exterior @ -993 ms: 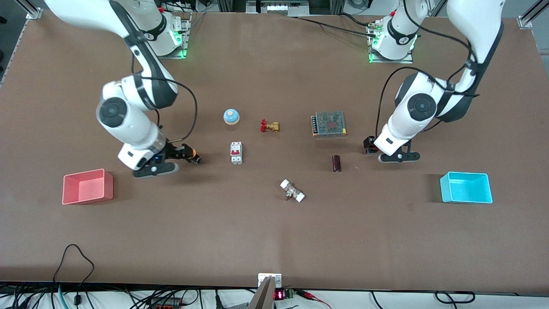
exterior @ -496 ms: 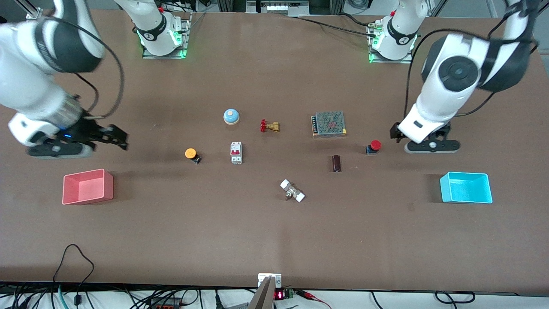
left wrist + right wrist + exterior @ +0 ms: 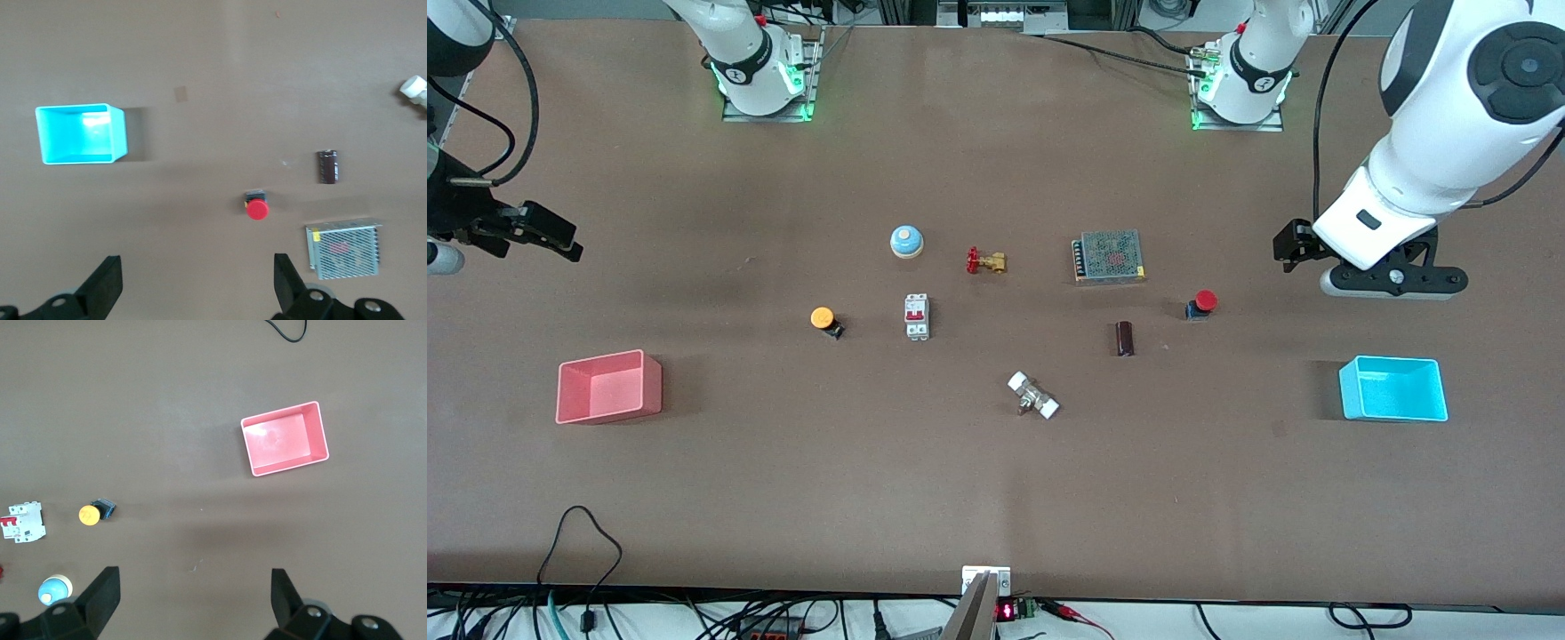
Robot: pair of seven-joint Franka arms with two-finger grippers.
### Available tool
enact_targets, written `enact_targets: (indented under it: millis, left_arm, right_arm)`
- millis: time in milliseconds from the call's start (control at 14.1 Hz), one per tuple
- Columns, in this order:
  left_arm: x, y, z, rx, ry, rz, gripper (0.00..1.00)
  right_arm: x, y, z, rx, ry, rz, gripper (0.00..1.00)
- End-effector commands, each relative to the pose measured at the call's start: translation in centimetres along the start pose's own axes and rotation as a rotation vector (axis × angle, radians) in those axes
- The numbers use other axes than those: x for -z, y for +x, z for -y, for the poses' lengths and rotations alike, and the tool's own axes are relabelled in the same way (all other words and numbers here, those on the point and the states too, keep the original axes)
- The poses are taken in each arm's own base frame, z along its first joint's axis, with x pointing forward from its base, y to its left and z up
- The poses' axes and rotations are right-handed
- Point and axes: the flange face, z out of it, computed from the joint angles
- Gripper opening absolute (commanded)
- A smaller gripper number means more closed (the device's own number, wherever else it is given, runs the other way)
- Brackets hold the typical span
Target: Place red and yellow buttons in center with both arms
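Note:
The yellow button point(image 3: 823, 318) lies on the brown tabletop point(image 3: 978, 462), beside the white breaker point(image 3: 917, 316), toward the right arm's end. It also shows in the right wrist view point(image 3: 90, 513). The red button point(image 3: 1203, 302) rests toward the left arm's end, near the dark cylinder point(image 3: 1125, 338). It also shows in the left wrist view point(image 3: 257, 208). My right gripper point(image 3: 560, 238) is open and empty, raised above the pink tray's end of the table. Its jaws show wide apart in its wrist view point(image 3: 193, 600). My left gripper point(image 3: 1291, 247) is open, empty and raised point(image 3: 195, 290).
A pink tray point(image 3: 608, 386) stands at the right arm's end and a blue tray point(image 3: 1393, 388) at the left arm's end. Between the buttons are a blue dome point(image 3: 906, 240), a red-handled brass valve point(image 3: 985, 260), a metal power supply point(image 3: 1109, 257) and a white fitting point(image 3: 1033, 396).
Both grippers let go of their buttons, rose and swung outward toward the table's ends. The yellow and red buttons stay where they were set down.

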Motion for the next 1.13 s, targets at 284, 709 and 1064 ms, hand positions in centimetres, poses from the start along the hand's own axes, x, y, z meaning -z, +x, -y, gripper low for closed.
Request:
enact_targets:
  millis: [284,709,1064]
  left_arm:
    - [1.7,0.5,6.8,-0.085,-0.077,-0.047,1.00]
    - [3.3,-1.5,9.5,-0.059,-0.067,-0.134,1.00]
    - [3.3,-1.8,9.2,-0.060,-0.069,-0.107,1.00]
  right_arm:
    - [0.8,0.5,1.6,0.069,-0.036,0.019,1.00]
    - [0.6,0.5,2.5,0.080,-0.032,0.024,1.00]
    - [0.6,0.5,2.5,0.084,-0.034,0.025,1.00]
